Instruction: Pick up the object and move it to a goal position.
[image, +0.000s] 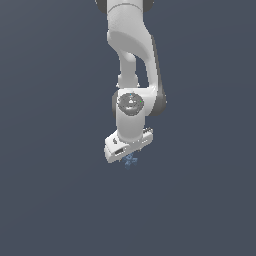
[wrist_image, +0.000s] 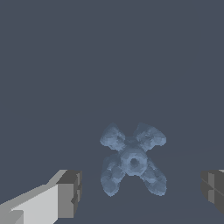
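One tiny pale-blue jack-like piece with short crossed prongs sits directly under the white two-fingered gripper. In the wrist view it lies between the two dark grey fingertip pads, which stand wide apart with clear gaps on both sides of the prongs, touching neither. In the exterior view the white jointed robot arm hangs straight down over the piece against a plain dark blue-grey ground.
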